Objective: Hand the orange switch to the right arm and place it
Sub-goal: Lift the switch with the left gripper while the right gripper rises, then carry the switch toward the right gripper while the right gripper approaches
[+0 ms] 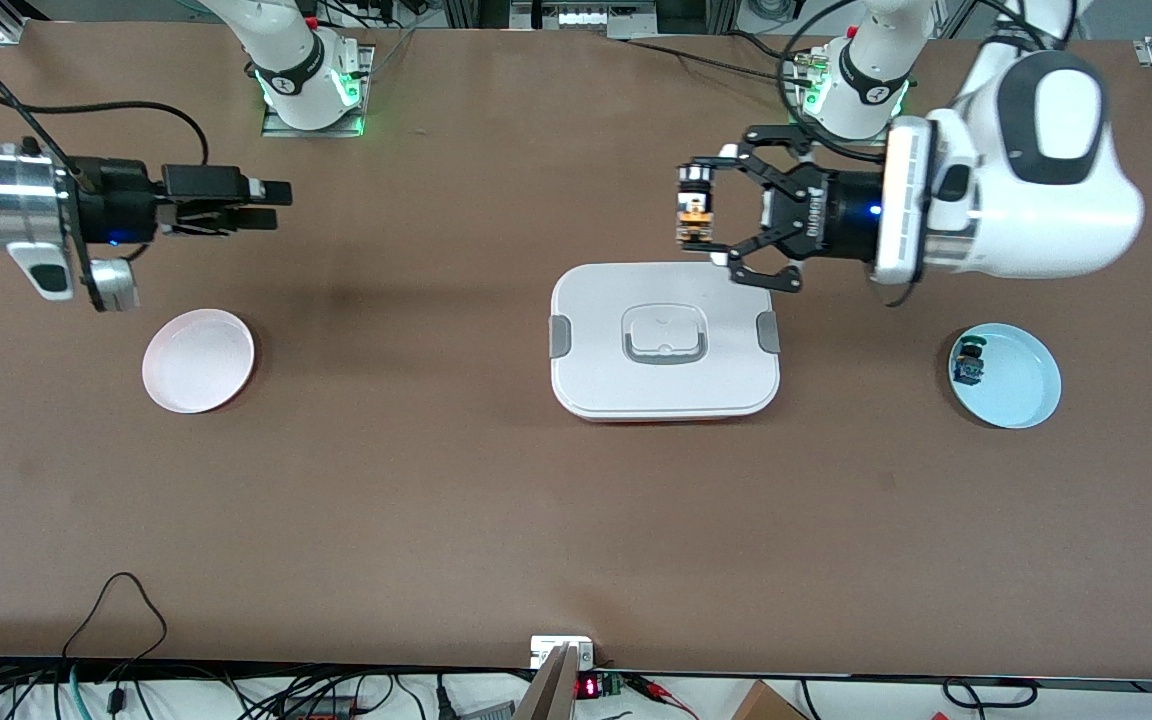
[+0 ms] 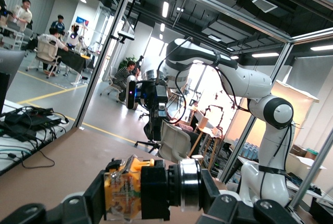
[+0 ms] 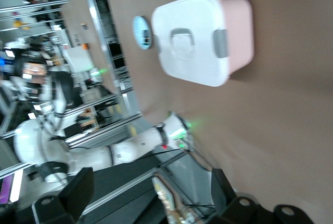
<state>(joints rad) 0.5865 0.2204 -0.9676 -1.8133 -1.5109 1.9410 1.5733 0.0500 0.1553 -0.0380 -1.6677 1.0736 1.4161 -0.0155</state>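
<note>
Orange switch (image 1: 694, 214), clamped in left end effector (image 1: 704, 214)

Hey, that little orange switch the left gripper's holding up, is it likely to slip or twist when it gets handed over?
Probably rigid: the orange switch keeps its shape while pinched in the left gripper. It looks light, being tiny beside the white lidded box. Its small hard faces give the waiting right gripper little to grab, so it may twist or slip.
</note>
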